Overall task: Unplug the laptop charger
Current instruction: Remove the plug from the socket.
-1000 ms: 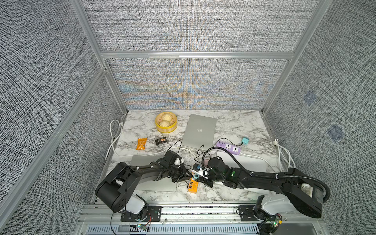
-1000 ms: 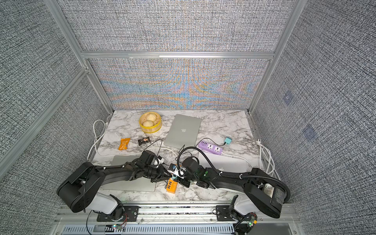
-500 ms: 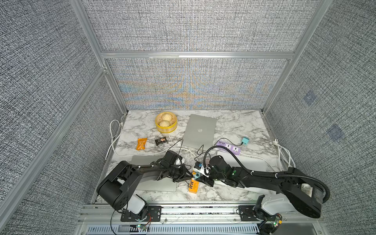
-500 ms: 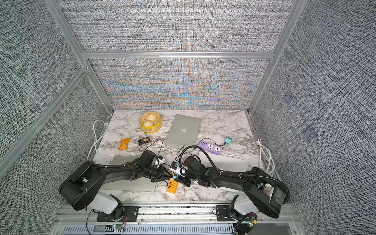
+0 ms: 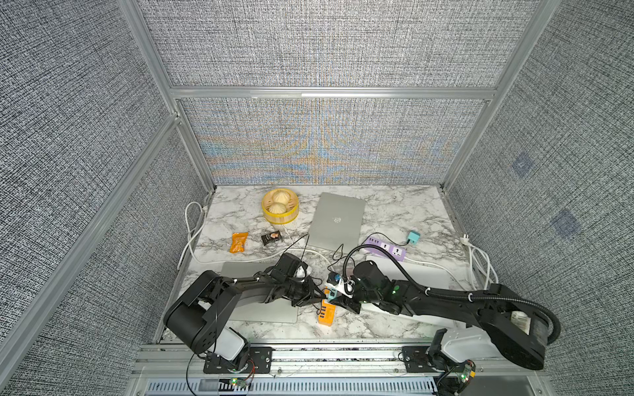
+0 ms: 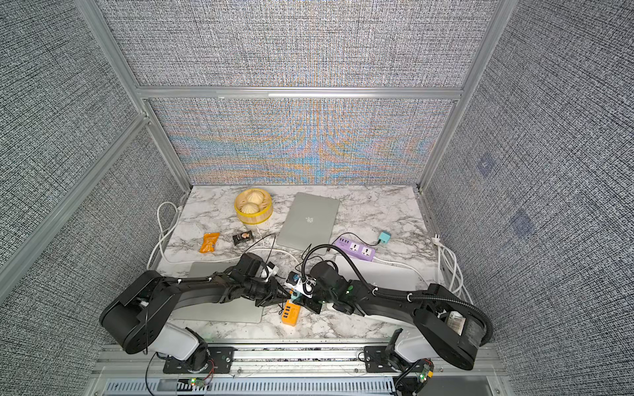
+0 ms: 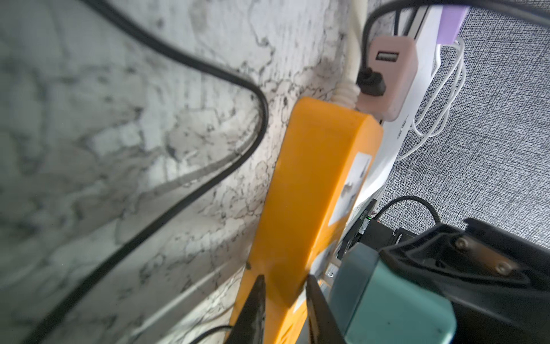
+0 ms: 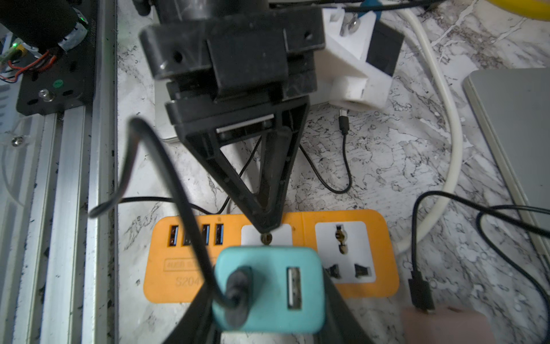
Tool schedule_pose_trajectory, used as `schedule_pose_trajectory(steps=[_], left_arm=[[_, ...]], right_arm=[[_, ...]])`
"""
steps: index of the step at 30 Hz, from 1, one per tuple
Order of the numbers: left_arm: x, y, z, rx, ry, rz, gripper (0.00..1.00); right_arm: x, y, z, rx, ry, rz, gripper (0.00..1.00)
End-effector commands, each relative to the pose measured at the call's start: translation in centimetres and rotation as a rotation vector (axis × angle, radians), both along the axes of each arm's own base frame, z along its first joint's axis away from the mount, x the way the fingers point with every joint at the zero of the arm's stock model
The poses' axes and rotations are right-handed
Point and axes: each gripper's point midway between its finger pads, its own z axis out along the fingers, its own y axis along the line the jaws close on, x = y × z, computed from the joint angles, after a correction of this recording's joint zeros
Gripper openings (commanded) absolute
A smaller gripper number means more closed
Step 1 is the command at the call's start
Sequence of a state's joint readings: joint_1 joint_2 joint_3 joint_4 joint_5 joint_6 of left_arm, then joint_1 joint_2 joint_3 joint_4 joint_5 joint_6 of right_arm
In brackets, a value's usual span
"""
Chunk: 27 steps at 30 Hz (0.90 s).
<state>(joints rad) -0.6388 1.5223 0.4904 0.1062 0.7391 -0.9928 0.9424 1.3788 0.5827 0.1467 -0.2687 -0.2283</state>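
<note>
Now, charger (image 8: pixel 269 286): teal, over the orange power strip (image 8: pixel 384 238) socket, pinched between right fingers (image 8: pixel 337 312).
Left fingers (image 8: pixel 270 184): slightly open, tips pressing the strip down.
Risk: strip lifts along if those tips slip.

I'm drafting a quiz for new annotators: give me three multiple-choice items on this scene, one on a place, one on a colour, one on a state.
1. Where is the steamer basket? A. at the back of the table, beside the rear laptop; B. on that laptop; C. at the front edge.
2. What colour is the charger in the right gripper? A. pink; B. teal; C. purple.
3. The left gripper is: A. wide open in the air; B. slightly open, tips on the orange power strip; C. out of view.
Answers: 1A, seen in both top views; 2B, teal in the right wrist view; 3B, fingers slightly apart on the strip.
</note>
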Motion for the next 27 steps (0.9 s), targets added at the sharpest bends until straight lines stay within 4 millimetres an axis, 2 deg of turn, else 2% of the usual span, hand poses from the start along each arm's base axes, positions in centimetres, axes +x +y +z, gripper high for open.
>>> schedule_pose_trajectory(steps=[1,10,14,17,21,27], left_arm=[[0.2,1.9,-2.1,0.136,0.029,0.079,0.23],[2.0,0.4,0.2,0.075,-0.008,0.101,0.23],[2.5,0.5,0.8,0.070,-0.024,0.117,0.23],[3.0,0.9,1.8,0.071,-0.049,0.137,0.23],[3.3,2.4,3.0,0.116,-0.093,0.169,0.23],[3.7,6.0,4.4,0.181,-0.147,0.255,0.23]], right_arm=[[0.4,1.0,1.8,0.060,-0.042,0.018,0.22],[0.0,0.4,2.8,0.058,-0.055,0.021,0.22],[0.0,0.3,2.5,0.043,-0.054,0.023,0.21],[0.2,0.4,3.0,0.048,-0.064,0.018,0.21],[0.5,0.5,3.9,0.037,-0.077,0.023,0.21],[1.7,0.8,4.3,-0.018,-0.095,0.003,0.20]])
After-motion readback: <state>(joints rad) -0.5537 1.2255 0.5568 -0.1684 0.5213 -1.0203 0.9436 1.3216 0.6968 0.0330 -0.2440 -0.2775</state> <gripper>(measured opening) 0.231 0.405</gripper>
